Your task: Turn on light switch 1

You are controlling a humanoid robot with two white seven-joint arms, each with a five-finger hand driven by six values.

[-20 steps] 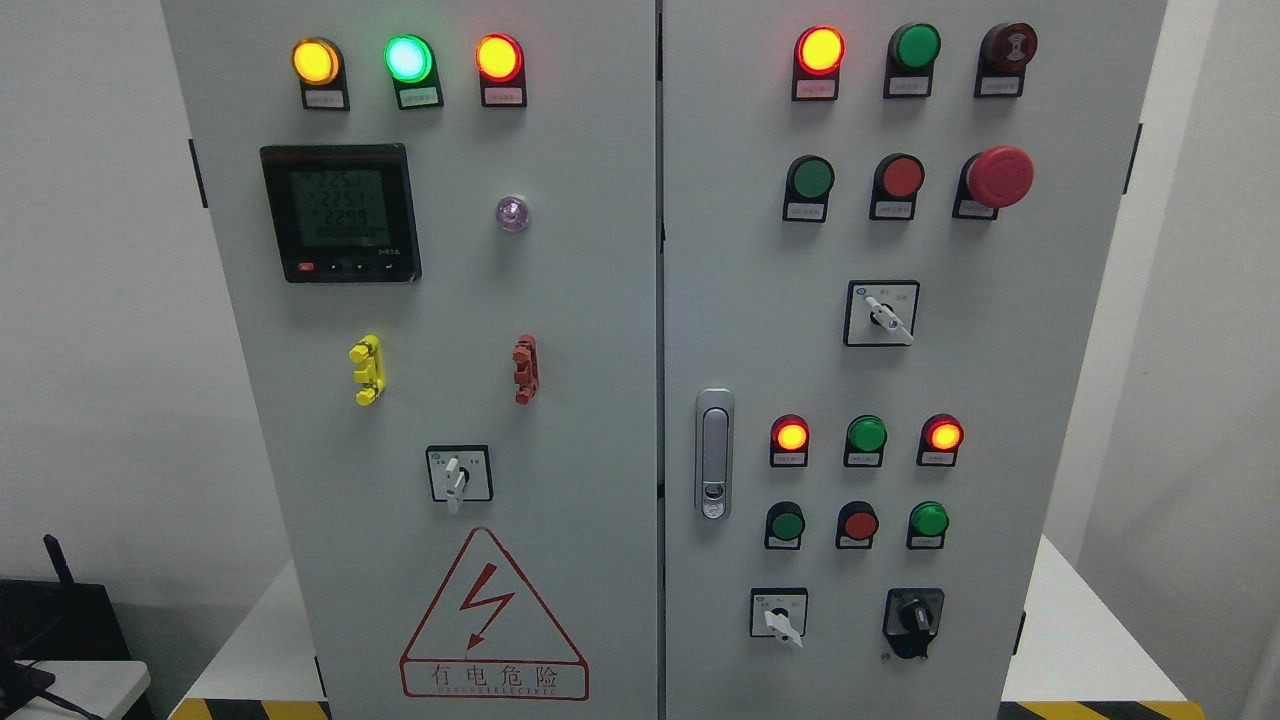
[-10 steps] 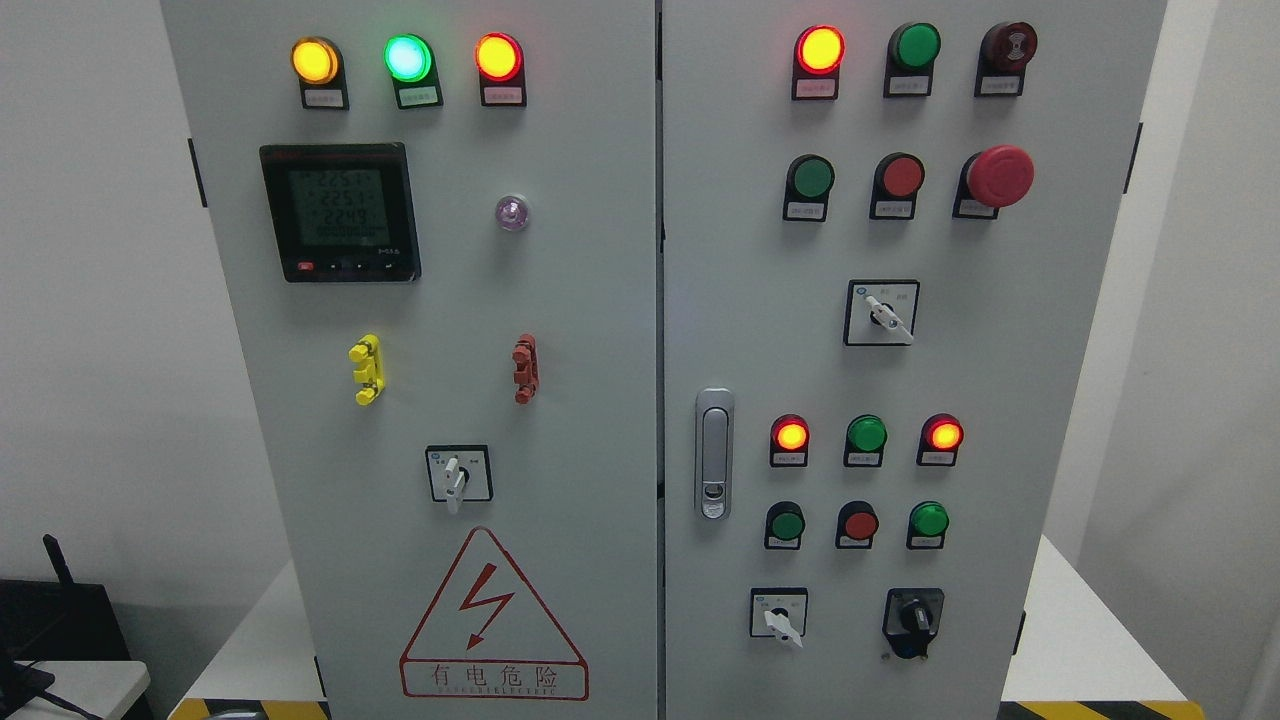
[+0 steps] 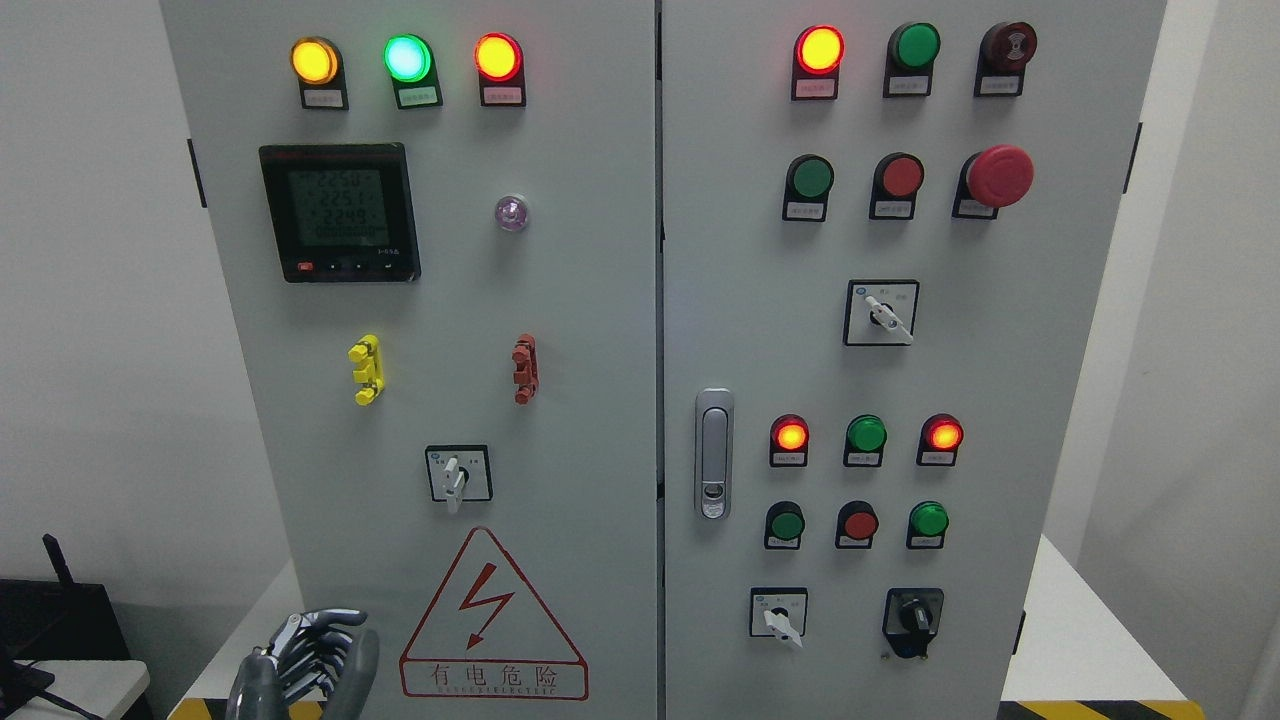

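Note:
A grey two-door control cabinet (image 3: 560, 330) fills the head view. A rotary selector switch (image 3: 458, 476) with a white lever pointing down sits low on the left door, above the red warning triangle (image 3: 492, 620). The right door carries three more selectors: one mid-height (image 3: 881, 314), one white low down (image 3: 779, 614) and one black (image 3: 914, 618). I cannot read which label marks switch 1. My left hand (image 3: 312, 658) shows at the bottom left, below and left of the left door's selector, fingers loosely bent and holding nothing, touching no control. My right hand is out of view.
Lit lamps line the top of both doors. A digital meter (image 3: 340, 212), yellow (image 3: 367, 369) and red (image 3: 525, 369) clips, a red emergency button (image 3: 1000, 176), push buttons and a door latch (image 3: 714, 455) stick out from the panel. A black device (image 3: 55, 620) stands at the far left.
My left hand has risen into view at the bottom left; one second ago no hand showed. The switches and lamps look the same.

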